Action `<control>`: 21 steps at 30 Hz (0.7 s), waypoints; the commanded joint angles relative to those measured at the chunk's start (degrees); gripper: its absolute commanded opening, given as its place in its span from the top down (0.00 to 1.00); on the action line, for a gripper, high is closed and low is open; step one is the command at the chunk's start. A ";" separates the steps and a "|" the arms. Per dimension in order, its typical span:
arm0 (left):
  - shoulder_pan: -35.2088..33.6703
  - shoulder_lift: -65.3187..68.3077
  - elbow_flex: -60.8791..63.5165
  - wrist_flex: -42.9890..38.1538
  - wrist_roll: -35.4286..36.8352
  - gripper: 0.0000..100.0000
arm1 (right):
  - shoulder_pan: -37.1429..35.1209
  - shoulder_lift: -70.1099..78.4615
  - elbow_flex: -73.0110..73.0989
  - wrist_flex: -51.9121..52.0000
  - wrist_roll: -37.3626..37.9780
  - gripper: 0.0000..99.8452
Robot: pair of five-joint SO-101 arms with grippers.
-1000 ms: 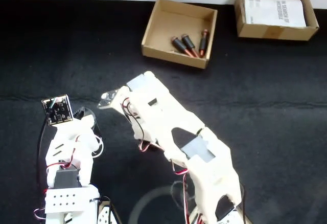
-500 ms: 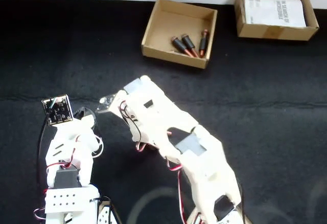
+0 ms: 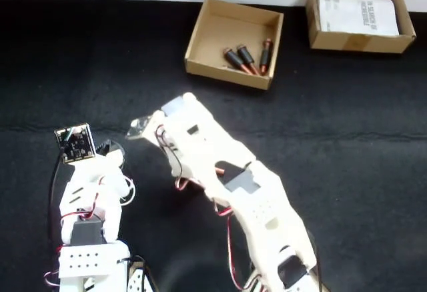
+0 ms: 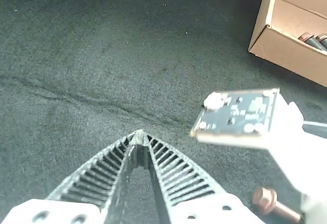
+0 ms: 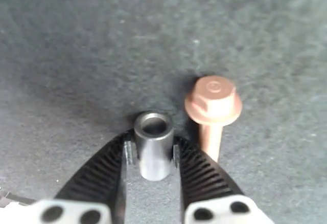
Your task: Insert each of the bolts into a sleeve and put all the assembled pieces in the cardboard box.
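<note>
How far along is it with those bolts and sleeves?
Three assembled pieces lie in the cardboard box. The right gripper holds a sleeve, with a loose bolt beside it. Remaining: insert that bolt and box the piece.

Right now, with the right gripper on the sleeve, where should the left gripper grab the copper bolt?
Likely the shank just under the flanged head, coming from above. The copper bolt lies flat on the dark cloth, and the right gripper, shut on the sleeve, crowds the shank's other end.
</note>
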 commanded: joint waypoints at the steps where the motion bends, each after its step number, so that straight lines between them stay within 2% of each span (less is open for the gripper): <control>1: -0.92 -0.13 1.45 -0.97 -0.26 0.97 | 4.35 -2.51 -7.60 3.38 0.00 0.99; 5: -0.92 0.22 1.45 -0.97 -0.26 0.97 | 7.52 -6.73 -17.10 9.80 0.00 0.99; 11: -0.84 0.31 1.45 -0.97 -0.26 0.97 | 12.70 -21.14 -20.88 9.80 -6.42 0.99; 16: -0.66 0.40 1.45 -0.97 -0.18 0.97 | 15.87 -36.62 -14.99 9.80 -9.23 0.99; 21: -0.48 0.40 1.45 -0.79 -0.18 0.97 | 19.03 -54.20 -2.33 9.80 -11.34 0.99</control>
